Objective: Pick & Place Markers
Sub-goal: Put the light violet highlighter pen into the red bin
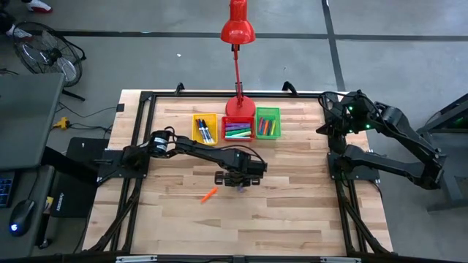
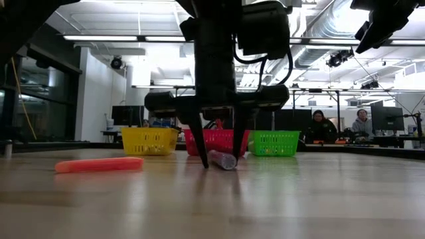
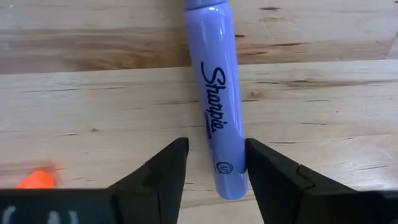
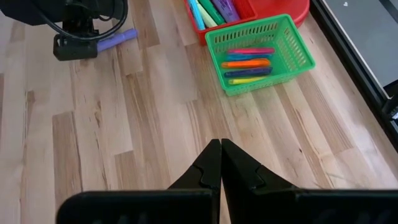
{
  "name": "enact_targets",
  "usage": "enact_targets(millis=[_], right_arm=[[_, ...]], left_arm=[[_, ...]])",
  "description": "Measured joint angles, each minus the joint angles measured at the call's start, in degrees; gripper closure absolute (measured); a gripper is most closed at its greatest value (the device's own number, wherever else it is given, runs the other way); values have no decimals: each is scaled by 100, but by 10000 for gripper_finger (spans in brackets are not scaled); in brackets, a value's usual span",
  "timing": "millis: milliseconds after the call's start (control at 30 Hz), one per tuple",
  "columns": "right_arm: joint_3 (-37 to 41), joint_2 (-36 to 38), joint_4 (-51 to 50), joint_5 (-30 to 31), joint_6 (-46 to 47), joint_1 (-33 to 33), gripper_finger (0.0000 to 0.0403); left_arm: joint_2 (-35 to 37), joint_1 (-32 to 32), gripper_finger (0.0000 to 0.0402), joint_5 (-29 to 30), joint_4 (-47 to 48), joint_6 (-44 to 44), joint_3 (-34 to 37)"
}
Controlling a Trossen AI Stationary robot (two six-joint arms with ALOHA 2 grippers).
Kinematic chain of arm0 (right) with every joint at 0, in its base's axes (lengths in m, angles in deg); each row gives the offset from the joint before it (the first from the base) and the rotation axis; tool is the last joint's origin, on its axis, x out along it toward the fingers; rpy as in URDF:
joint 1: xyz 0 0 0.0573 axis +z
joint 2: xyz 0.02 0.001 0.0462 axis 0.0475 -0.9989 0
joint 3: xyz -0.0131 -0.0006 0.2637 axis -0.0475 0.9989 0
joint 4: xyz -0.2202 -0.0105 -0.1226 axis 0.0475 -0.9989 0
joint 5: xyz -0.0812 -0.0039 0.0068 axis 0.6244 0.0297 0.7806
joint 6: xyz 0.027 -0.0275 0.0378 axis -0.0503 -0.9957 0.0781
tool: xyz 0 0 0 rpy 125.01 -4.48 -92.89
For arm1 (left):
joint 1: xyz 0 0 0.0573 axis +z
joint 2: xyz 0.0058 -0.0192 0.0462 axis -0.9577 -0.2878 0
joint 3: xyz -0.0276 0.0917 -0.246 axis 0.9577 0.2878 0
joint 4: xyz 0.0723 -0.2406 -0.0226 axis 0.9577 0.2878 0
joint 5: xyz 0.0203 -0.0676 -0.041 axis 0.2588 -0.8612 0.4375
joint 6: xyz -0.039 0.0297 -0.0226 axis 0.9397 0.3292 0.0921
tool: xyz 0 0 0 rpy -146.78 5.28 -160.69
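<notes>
The left gripper points down at the middle of the wooden table, its two dark fingers parted and set on either side of a purple marker. The marker lies flat on the wood between the fingertips. The fingers stand just beside its barrel, and whether they press on it cannot be told. In the low view the fingertips reach down to the tabletop with the marker's end showing between them.

An orange marker lies flat on the table near the gripper, on the left arm's side and a little nearer the front edge, apart from the purple one.

Toward the back of the table three small bins stand in a row, side by side: a yellow bin, a red bin and a green bin. Each holds several markers, of mixed colours in the red and green bins and all alike in the yellow one. Just behind the red bin stands the base of a red desk lamp.

The right gripper is held above the table's right side, well apart from the markers, with its fingers pressed together and holding nothing.

In the room beyond the table, two people sit at desks.
</notes>
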Motion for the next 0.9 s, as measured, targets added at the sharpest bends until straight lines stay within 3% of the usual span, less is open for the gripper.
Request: enact_targets(millis=[433, 900], right_arm=[[0, 0, -13, 0, -33, 0, 403], [0, 0, -14, 0, -48, 0, 403]], left_arm=[[2, -4, 298, -84, 29, -28, 12], [2, -7, 324, -173, 20, -171, 14]])
